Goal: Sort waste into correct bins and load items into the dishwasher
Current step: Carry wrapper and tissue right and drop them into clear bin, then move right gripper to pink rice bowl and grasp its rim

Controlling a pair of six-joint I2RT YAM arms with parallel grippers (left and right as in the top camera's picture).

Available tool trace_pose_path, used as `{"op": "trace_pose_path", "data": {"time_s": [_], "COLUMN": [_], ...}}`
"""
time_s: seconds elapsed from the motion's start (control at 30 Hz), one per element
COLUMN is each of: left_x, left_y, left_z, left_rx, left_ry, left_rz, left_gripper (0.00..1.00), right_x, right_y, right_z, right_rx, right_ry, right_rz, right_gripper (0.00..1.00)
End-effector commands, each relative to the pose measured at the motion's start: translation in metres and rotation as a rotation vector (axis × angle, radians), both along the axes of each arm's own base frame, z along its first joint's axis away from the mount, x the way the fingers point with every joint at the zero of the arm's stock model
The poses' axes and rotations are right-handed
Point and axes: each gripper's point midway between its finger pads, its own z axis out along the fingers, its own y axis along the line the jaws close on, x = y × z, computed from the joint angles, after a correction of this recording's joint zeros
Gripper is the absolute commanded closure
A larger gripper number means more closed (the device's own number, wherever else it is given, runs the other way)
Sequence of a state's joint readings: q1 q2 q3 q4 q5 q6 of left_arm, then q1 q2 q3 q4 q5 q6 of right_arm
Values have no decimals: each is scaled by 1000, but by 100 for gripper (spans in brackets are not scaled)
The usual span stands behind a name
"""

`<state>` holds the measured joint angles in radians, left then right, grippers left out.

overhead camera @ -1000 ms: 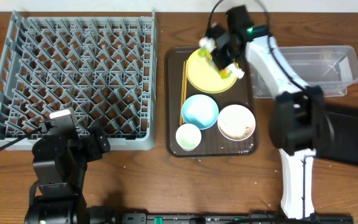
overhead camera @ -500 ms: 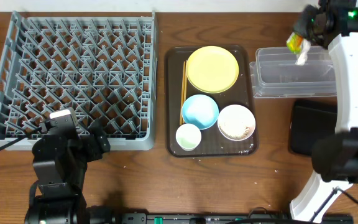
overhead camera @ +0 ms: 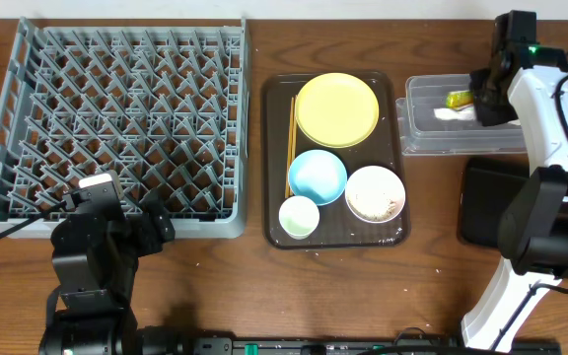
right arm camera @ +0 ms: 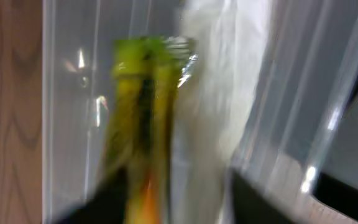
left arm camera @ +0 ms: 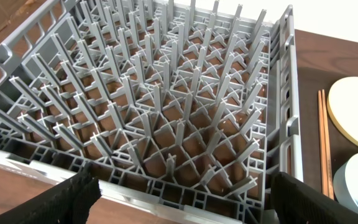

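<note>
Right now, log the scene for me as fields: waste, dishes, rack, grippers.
clear tub: holds snack wrapper and crumpled paper
food scraps: in white bowl
brown tray: yellow plate, blue bowl, white bowl, cup, chopsticks
dish rack: no dishes loaded
left gripper: open, at the rack's near edge
right gripper: over the tub; wrist view too blurred to judge

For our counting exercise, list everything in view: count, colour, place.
rack: 1, grey, left
serving tray: 1, brown, centre
plate: 1, yellow, serving tray's rear
chopsticks: 2, wooden, beside plate
blue bowl: 1, blue, its middle
white bowl: 1, white, its right
cup: 1, pale, its front
tub: 1, clear, right rear
wrapper: 1, green-yellow, in tub
paper: 1, white, in tub
black tray: 1, black, right
left gripper: 1, black, by rack, jaws open
right gripper: 1, black, above tub
</note>
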<state>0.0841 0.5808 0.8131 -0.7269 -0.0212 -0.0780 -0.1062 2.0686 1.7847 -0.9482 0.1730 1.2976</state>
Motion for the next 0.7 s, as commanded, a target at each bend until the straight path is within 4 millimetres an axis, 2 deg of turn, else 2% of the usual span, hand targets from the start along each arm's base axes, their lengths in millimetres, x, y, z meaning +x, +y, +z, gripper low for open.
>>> {"op": "trace_pose_path", "data": {"time_s": [0.0, 0.03, 0.13, 0.2, 0.27, 0.3, 0.37, 0.43, 0.5, 0.6, 0.67], "left_x": [0, 0, 0, 0, 0, 0, 0, 0, 0, 0, 0], "left_y": [-1, -1, -1, -1, -1, -1, -1, -1, -1, -1, -1], "left_z": [6, 6, 6, 6, 6, 6, 6, 6, 6, 6, 6], "left_rx": [-7, -7, -7, -7, -7, -7, -7, -7, -7, -7, -8], "left_ry": [-17, -17, -17, -17, -17, -17, -17, -17, -17, -17, -17], "left_rz": [-3, -3, -3, -3, -3, -3, -3, -3, -3, -3, -3], "left_gripper": [9, 9, 9, 9, 9, 9, 9, 9, 9, 9, 9], "right_x": [15, 24, 40, 44, 44, 38, 20, -3, -30, -70, -94], "right_y": [-6, -3, 7, 22, 51, 79, 119, 148, 177, 218, 235], "right_z": [16, 25, 58, 89, 118, 137, 153, 156, 145, 118, 95], "right_rx": [-45, -70, -115, -156, -180, -178, -160, -129, -83, 0, 24], "right_ry": [-63, -94, -173, -232, -305, -366, -417, -389, -309, -173, -65], "right_rz": [87, 183, 377, 559, 797, 980, 1193, 1294, 1390, 1537, 1622], "right_gripper": [14, 1, 1, 1, 8, 13, 15, 12, 13, 21, 24]}}
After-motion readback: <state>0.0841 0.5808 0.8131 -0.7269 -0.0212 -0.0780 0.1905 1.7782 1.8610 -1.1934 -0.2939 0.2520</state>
